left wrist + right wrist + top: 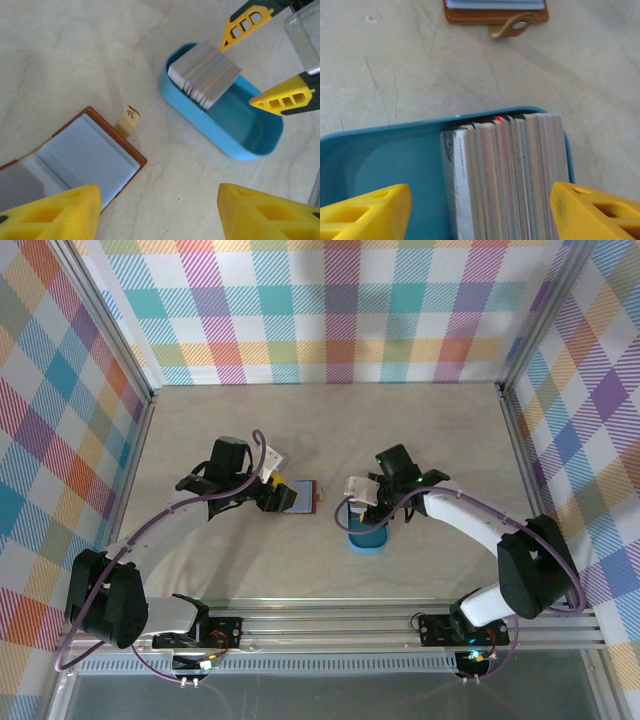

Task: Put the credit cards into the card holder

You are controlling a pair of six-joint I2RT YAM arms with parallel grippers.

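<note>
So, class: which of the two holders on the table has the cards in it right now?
The blue tray: the card stack stands in it; the brown wallet lies open.

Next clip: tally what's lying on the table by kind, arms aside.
wallet: 1, lying open
blue tray: 1
stack of cards: 1, standing in the tray; the cards are packed too tightly to count singly
Total: 3
</note>
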